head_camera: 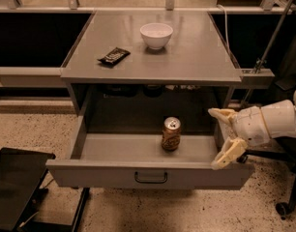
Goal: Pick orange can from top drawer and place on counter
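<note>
The orange can [170, 134] stands upright in the middle of the open top drawer [104, 174], which is pulled out toward me. The counter [196, 57] lies above it. My gripper [225, 135] is at the drawer's right end, over its right wall, to the right of the can and apart from it. Its two cream fingers [229, 152] are spread wide and hold nothing.
A white bowl [156, 35] stands at the back of the counter. A dark snack packet [113, 56] lies on its left part. A black object [17, 187] stands on the floor at the lower left. A chair base with a caster [282, 208] stands at the right.
</note>
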`<state>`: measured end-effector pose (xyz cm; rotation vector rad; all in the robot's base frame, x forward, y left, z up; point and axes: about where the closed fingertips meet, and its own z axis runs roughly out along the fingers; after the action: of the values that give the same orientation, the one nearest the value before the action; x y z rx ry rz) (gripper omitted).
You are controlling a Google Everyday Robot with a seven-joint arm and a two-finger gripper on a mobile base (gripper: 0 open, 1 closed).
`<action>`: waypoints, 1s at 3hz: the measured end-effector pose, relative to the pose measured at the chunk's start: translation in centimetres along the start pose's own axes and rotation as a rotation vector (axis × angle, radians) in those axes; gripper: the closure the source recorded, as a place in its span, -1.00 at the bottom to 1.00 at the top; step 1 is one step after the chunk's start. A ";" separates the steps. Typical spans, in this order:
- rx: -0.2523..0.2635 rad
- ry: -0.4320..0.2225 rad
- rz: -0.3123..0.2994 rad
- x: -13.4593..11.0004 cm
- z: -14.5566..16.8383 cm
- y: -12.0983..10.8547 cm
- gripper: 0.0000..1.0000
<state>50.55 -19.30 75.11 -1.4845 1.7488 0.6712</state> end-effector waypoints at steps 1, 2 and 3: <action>0.009 -0.002 -0.007 -0.2 0.2 -0.3 -1.00; 0.026 0.039 0.028 1.3 1.0 -0.8 -1.00; 0.072 0.089 0.074 1.2 3.5 -1.3 -1.00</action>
<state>52.49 -17.55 72.10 -1.4255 1.8839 0.5811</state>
